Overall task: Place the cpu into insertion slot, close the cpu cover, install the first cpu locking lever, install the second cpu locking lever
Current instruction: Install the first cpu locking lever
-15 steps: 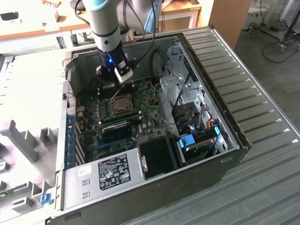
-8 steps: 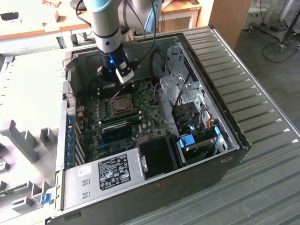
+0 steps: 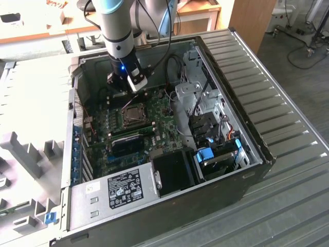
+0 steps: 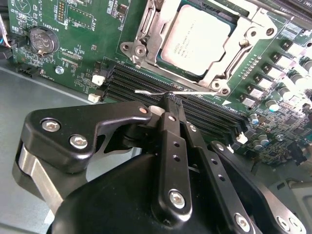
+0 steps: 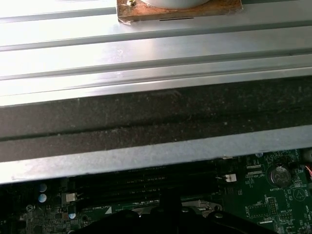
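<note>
1. The cpu [image 4: 195,39] is seated in the slot [image 4: 138,48], and the cover [image 4: 229,68] is lowered flat around it; these two steps are judged done
2. The gripper [image 4: 170,100] is seen with fingers pressed together, tips at a thin wire lever [image 4: 195,90] between cover and memory slots [image 4: 146,80]; whether the lever is pinched cannot be told
3. Neither lever can be confirmed as latched, so both lever steps are judged left

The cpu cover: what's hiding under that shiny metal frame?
Through the window of the cpu cover you can see the silvery top of the cpu. The chip's edges sit under the frame, and the pins beneath the chip are covered, so they can't be seen.
</note>
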`<state>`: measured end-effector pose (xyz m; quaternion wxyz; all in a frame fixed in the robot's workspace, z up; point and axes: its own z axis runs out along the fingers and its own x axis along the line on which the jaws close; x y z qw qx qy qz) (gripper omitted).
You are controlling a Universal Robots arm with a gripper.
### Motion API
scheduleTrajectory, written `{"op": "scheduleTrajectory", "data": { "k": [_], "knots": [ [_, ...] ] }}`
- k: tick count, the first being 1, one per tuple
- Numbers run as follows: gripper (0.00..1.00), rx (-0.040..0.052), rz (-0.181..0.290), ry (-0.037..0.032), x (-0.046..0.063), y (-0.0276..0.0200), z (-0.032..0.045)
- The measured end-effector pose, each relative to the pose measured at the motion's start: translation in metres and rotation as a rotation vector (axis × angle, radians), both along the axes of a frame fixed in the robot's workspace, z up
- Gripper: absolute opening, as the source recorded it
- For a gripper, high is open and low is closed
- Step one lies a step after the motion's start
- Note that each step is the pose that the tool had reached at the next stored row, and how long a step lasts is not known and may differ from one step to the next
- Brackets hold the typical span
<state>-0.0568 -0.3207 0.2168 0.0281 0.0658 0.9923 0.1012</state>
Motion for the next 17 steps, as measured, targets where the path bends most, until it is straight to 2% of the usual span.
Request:
{"op": "scheduleTrajectory", "data": {
  "k": [7,17],
  "knots": [
    [0.11,-0.0001,-0.004,0.0000,0.0001,0.0000,-0.0004],
    [0.11,-0.0012,-0.039,0.0000,0.0006,0.0000,-0.0021]
  ]
}}
